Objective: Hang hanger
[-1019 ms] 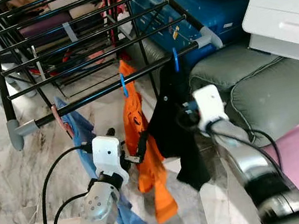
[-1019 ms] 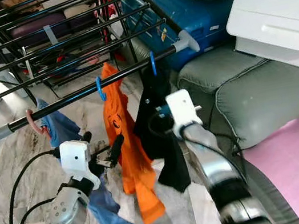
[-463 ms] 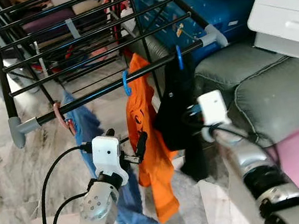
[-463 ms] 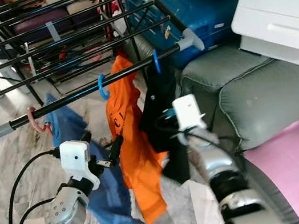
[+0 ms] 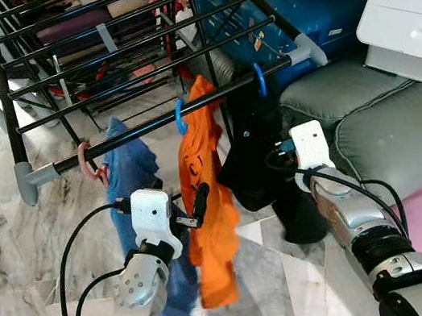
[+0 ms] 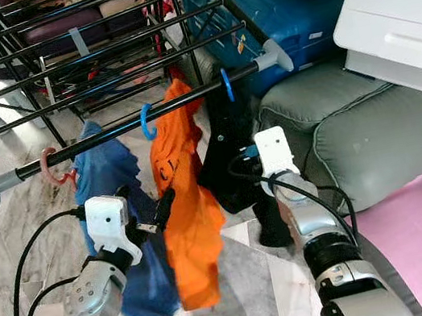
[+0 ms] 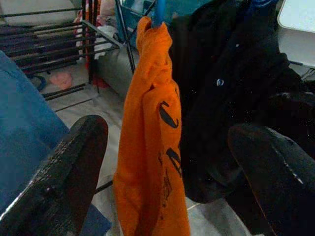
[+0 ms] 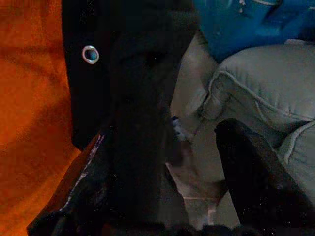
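This is a lived-in home, a room given over to laundry. A black drying rack (image 5: 127, 50) stands on a marble floor (image 5: 1, 268) with clothes hung from it, and to the right sit a grey cushioned seat (image 5: 385, 127), a blue suitcase (image 5: 282, 6) and a white drawer unit (image 5: 404, 1).

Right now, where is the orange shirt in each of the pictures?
Left eye view: orange shirt hangs mid-rail, centre.
Right eye view: centre-left.
Left wrist view: between the fingers, middle.
Right wrist view: along one edge.
Shared landmark: black garment beside it.
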### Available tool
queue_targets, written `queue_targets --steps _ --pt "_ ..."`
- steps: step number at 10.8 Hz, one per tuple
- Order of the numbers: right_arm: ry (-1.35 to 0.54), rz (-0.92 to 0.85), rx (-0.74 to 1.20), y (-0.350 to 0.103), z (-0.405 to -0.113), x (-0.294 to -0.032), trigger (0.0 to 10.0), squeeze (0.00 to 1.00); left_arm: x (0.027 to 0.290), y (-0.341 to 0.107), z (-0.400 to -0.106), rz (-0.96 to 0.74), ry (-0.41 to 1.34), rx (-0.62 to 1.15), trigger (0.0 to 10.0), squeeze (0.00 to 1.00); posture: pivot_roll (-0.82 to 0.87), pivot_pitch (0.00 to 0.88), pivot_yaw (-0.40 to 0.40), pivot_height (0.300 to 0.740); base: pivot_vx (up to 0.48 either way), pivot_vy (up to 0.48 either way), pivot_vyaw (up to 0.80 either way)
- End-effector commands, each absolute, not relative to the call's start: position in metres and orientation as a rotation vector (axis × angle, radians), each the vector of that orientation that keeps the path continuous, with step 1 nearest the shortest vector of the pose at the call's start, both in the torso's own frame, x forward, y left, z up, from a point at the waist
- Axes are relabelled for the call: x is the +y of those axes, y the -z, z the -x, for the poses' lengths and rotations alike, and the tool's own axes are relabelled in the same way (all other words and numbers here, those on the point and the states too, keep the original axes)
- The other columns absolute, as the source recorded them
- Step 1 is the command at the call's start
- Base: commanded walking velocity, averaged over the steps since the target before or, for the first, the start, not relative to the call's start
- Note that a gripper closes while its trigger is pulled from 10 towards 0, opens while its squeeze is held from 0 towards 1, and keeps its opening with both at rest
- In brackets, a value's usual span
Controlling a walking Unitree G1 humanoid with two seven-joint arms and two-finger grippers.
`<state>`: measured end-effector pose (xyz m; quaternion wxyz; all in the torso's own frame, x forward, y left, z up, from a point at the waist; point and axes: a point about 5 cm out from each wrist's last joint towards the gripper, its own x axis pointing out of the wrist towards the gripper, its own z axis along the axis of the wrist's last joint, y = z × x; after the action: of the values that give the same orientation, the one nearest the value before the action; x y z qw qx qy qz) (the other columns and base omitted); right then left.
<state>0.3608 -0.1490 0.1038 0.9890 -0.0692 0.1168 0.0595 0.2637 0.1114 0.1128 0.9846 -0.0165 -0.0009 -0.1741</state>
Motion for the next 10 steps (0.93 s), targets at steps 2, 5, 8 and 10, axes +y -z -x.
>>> queue_targets --steps 2,5,8,10 --pt "-0.146 0.13 0.253 -0.1024 -0.3633 -0.1454 10.0 0.0 0.1133 -0.1101 -0.264 0.029 0.337 0.018 10.0 0.0 -0.05 0.164 0.041 0.74 0.0 0.0 0.0" --pt "-0.134 0.12 0.245 -0.1031 -0.3647 -0.1475 0.0 0.0 0.1127 -0.109 -0.265 0.033 0.333 0.026 10.0 0.0 -0.06 0.162 0.042 0.74 0.0 0.0 0.0" --pt "-0.126 0.111 0.234 -0.1038 -0.3653 -0.1488 0.0 0.0 0.1126 -0.1085 -0.266 0.035 0.327 0.029 10.0 0.0 -0.06 0.159 0.038 0.74 0.0 0.0 0.0" --pt "-0.12 0.11 0.227 -0.1045 -0.366 -0.1493 0.0 0.0 0.1126 -0.1083 -0.2668 0.036 0.324 0.028 10.0 0.0 -0.06 0.156 0.037 0.74 0.0 0.0 0.0"
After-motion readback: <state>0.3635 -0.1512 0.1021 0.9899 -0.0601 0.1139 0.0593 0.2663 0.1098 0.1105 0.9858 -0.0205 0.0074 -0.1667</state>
